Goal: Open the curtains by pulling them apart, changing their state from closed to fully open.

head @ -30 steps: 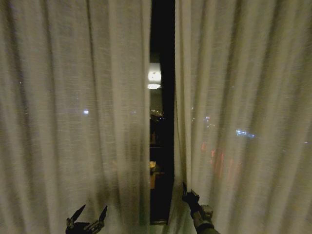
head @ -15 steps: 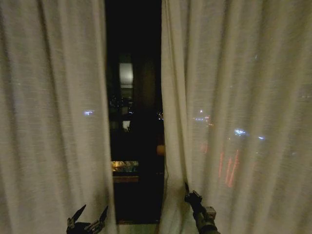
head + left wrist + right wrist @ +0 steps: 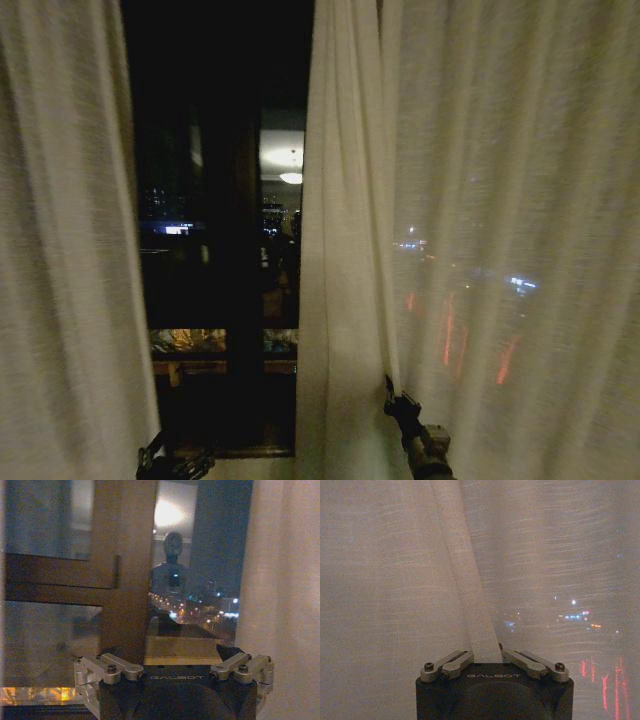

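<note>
Curtains, two sheer panels: left panel (image 3: 60, 250) hanging beside the dark window gap (image 3: 215, 250), right panel (image 3: 480, 220) being pinched on a fold by the narrowed right gripper (image 3: 389, 385) for pulling aside; left gripper (image 3: 172, 462) waiting low, fingers spread, empty.

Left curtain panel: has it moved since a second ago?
Yes: left curtain panel drew leftward, uncovering the window post; gap to right panel widened.

Left gripper (image 3: 175, 462) low, beside inner edge of left curtain panel (image 3: 60, 260), fingers (image 3: 152, 447) spread, nothing between them. Right gripper (image 3: 392, 392) raised on forearm against inner fold of right curtain panel (image 3: 480, 200), fingers closed on that fold (image 3: 480, 640) in wrist view.
</note>
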